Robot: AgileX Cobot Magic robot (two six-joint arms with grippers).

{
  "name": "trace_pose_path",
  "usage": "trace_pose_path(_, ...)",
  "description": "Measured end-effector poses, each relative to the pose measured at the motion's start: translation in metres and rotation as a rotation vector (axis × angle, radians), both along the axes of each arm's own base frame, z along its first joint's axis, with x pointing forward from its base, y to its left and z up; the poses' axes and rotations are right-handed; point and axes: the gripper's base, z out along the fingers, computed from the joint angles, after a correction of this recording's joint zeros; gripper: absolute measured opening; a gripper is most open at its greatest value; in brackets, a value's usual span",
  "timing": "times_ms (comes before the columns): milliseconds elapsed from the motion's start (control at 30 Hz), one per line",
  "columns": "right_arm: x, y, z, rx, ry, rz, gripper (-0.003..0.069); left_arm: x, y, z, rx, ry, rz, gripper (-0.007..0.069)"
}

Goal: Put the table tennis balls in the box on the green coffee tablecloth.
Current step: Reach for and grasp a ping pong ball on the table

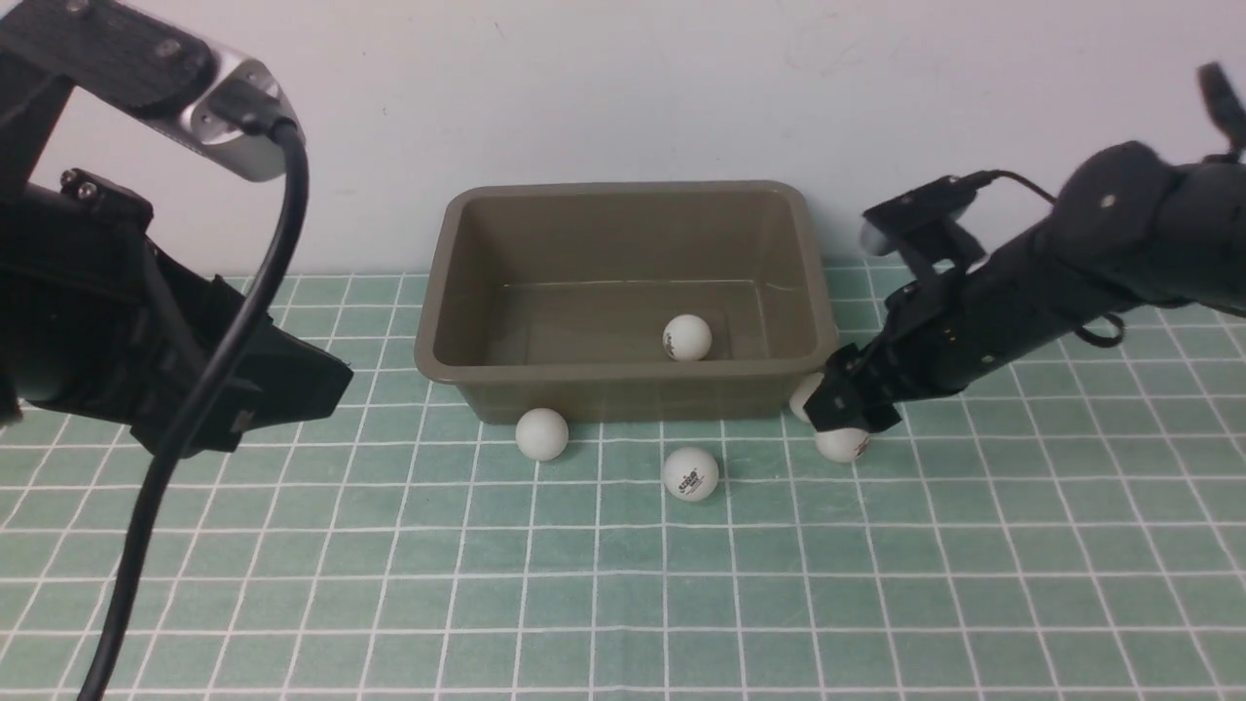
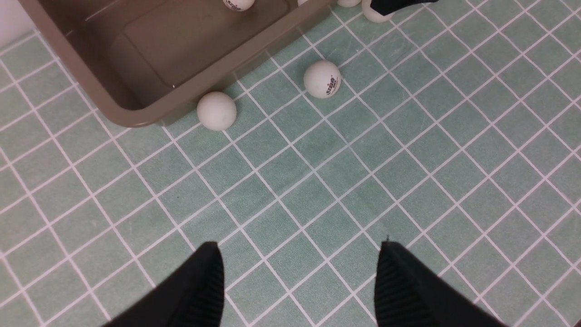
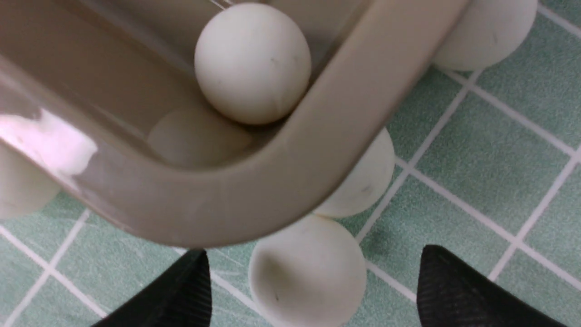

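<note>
The olive-brown box (image 1: 623,375) stands on the green grid tablecloth (image 1: 876,584) with two table tennis balls (image 1: 687,337) inside. Two balls lie before its front wall, a plain one (image 1: 541,433) and one with a logo (image 1: 690,473). My right gripper (image 1: 845,417) is low at the box's near right corner, open, its jaws either side of a ball (image 3: 308,272) on the cloth. Another ball (image 3: 365,181) sits half under the rim there. A ball (image 3: 253,63) lies in the box corner. My left gripper (image 2: 299,254) is open and empty over bare cloth.
A pale wall rises right behind the box. More balls show at the edges of the right wrist view beside the box, one (image 3: 490,32) and another (image 3: 18,181). The left arm and its cable (image 1: 195,409) fill the front view's left side.
</note>
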Motion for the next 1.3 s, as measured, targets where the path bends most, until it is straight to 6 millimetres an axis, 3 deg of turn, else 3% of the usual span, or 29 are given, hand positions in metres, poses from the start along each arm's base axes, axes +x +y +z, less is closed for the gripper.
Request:
trace_pose_path(400, 0.005, 0.003, -0.025, 0.024, 0.054, -0.031, 0.0536, 0.0, 0.0, 0.0, 0.002, -0.008, -0.002, 0.0405)
trace_pose_path(500, 0.005, 0.004, -0.026, 0.03, 0.057, -0.036, 0.0441, 0.001, 0.0, 0.001, 0.0, -0.017, 0.001, 0.0405)
trace_pose_path(533, 0.005, 0.004, -0.026, 0.029, 0.055, -0.035, 0.0365, 0.002, 0.0, 0.001, -0.001, -0.021, 0.003, 0.0405)
trace_pose_path(633, 0.004, 0.001, -0.024, -0.011, 0.062, -0.002, 0.0362, 0.003, 0.0, 0.001, 0.0, -0.027, 0.003, 0.0405)
trace_pose_path(800, 0.001, -0.014, 0.008, -0.117, 0.066, 0.026, 0.0362, 0.005, 0.0, 0.001, -0.001, -0.044, 0.006, 0.0405)
trace_pose_path(900, 0.0, -0.023, 0.055, -0.124, -0.001, -0.008, 0.0362, 0.005, 0.0, 0.002, 0.0, -0.051, 0.005, 0.0405)
trace_pose_path(1033, 0.005, -0.01, 0.101, 0.056, -0.114, -0.042, 0.0362, 0.005, 0.0, 0.002, 0.002, -0.052, 0.002, 0.0405)
trace_pose_path(1167, 0.021, 0.014, 0.105, 0.269, -0.112, -0.024, 0.0362, 0.005, 0.0, 0.002, 0.003, -0.053, 0.002, 0.0405)
trace_pose_path(1300, 0.045, 0.028, 0.073, 0.342, -0.063, -0.008, 0.0362, 0.005, 0.0, 0.002, 0.005, -0.053, -0.001, 0.0405)
